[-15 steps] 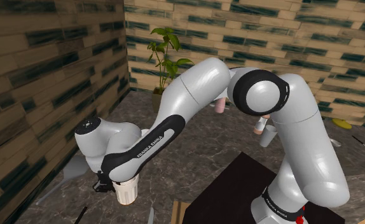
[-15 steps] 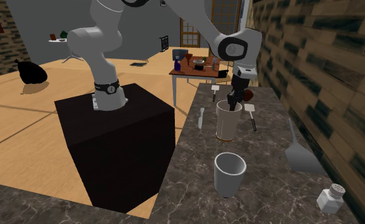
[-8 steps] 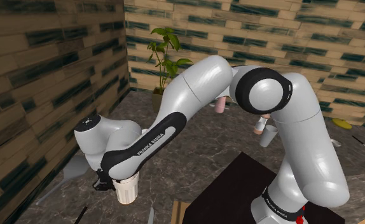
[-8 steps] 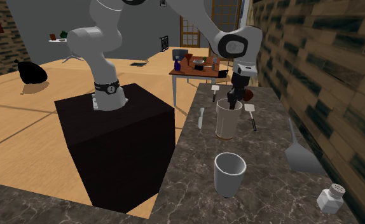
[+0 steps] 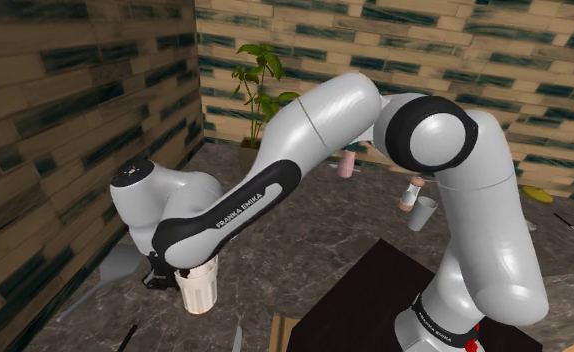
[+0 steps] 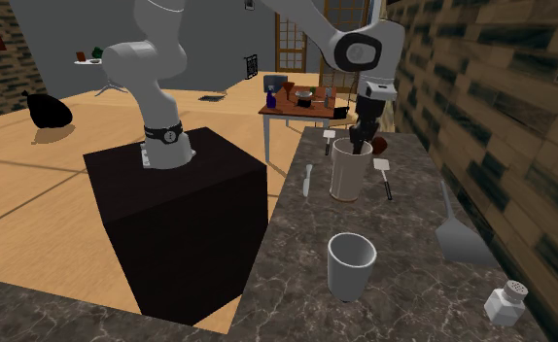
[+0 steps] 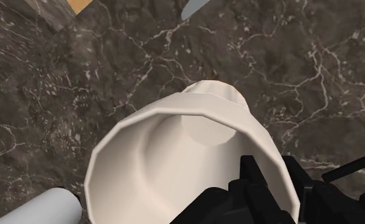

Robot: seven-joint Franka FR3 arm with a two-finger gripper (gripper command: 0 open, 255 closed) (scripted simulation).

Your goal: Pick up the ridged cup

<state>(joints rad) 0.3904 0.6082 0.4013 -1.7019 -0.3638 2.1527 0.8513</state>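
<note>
In the second exterior view, at your far left, the black stand (image 6: 185, 219) carries the arm (image 6: 160, 58), which arches over to the dark marble tabletop (image 6: 413, 267). Moving right along it, you pass a knife (image 6: 307, 181) lying flat, and just beside it the cream cup (image 6: 345, 180), upright. The tool (image 6: 362, 148) comes down onto the cup's rim on the side toward the wall. You cannot tell from here whether the cup's base touches the tabletop. Nearer the camera and well apart from the cup stands a grey cup (image 6: 351, 267). Further right a spatula (image 6: 457, 238) lies along the wall, and a shaker (image 6: 505, 303) sits at the near right corner. In the wrist view you look into the cup (image 7: 175, 159) from above. The tool is narrowed onto its wall, one of the fingers (image 7: 254, 175) inside the rim and the other outside, so the cup is pinched between them. In the shoulder view the cup (image 5: 200, 290) hangs directly under the tool (image 5: 175, 272), close over the tabletop.
</note>
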